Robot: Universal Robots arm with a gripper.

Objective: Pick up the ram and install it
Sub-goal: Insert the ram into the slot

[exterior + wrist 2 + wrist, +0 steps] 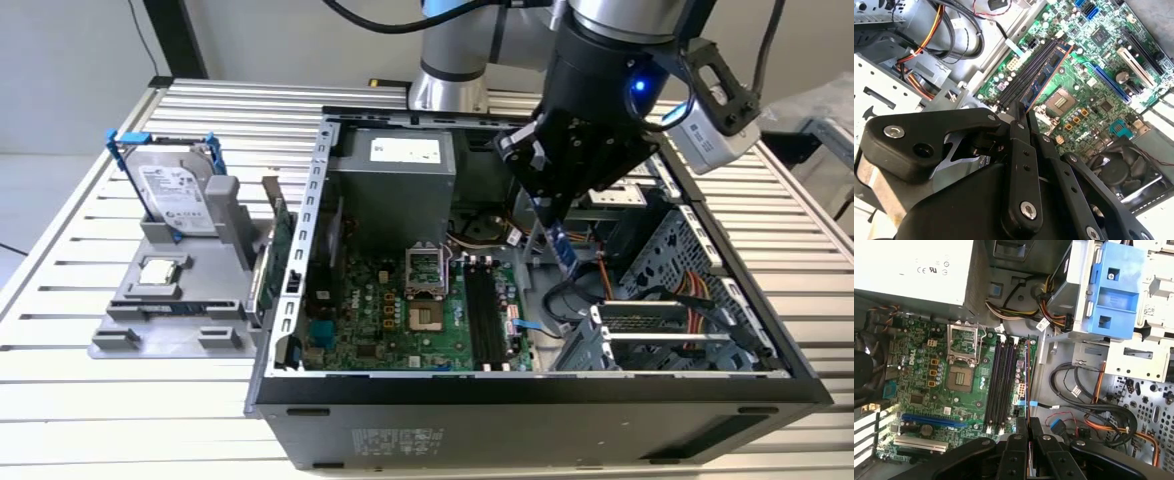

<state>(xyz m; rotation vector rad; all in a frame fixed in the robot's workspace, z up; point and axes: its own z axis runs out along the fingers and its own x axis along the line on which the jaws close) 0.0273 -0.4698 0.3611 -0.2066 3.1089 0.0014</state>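
Right of centre in exterior view: hand (541, 212) clenched on ram (565, 250), hanging above motherboard (387, 320) near black slots (483, 320), not seated. We judge carry-over step; seating calls for edge squared over slot.

Ram stick (1046, 75) gripped by the hand (1021, 114)
Thin, bluish, with dark chips; held near its middle, on edge, parallel to the black slots (1023, 76).
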